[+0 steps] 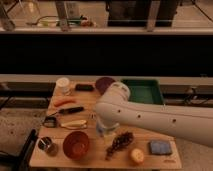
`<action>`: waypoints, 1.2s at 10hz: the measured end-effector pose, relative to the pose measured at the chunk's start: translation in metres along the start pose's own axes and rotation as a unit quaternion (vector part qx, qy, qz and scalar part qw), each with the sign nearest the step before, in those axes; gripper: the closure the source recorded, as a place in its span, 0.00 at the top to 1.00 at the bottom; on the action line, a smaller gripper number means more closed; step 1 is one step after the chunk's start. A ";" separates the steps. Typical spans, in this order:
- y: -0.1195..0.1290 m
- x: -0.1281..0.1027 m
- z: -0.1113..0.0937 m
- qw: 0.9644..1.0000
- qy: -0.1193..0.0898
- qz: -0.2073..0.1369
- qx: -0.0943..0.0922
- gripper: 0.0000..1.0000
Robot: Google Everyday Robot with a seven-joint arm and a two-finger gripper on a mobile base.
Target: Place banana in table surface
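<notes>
Pale wood planks of the table (97, 159) fill the lower half of my view. Nearest me, along the bottom edge, sit a metal cup (47, 146) at lower left, an orange bowl (75, 145), a dark bunch of grapes (120, 141), a round yellowish fruit (136, 156) and a blue sponge (160, 147) at lower right.

Just above the bowl, left of centre, the banana (74, 123) lies flat on the wood. The gripper (102, 129) hangs to its right, near the middle of the frame. It is tucked under the white arm (150, 117) that sweeps in from the right edge. The arm hides so much of it that I cannot tell whether the jaws are wide or narrow. A wide gap seems to separate gripper and banana.

Further up on the left lie a black-handled knife (70, 110) and an orange carrot (64, 101). At the far edge stand a white cup (63, 85), a purple bowl (104, 84) and, upper right, a green tray (142, 91).

Since the banana rests on bare table and looks unheld, I judge the placing itself is still to come. If so, my next move carries on to the left over the table, clear of the bowl and grapes close by. To grasp the fruit, I would shift left and square the jaws across its narrow width first.
</notes>
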 end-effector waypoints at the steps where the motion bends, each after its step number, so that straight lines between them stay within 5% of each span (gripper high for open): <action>1: -0.006 -0.024 0.001 1.000 -0.001 -0.016 0.003 0.80; 7: -0.046 -0.136 0.017 0.994 -0.008 -0.105 0.008 0.80; 12: -0.084 -0.146 0.024 0.992 -0.019 -0.123 0.020 0.80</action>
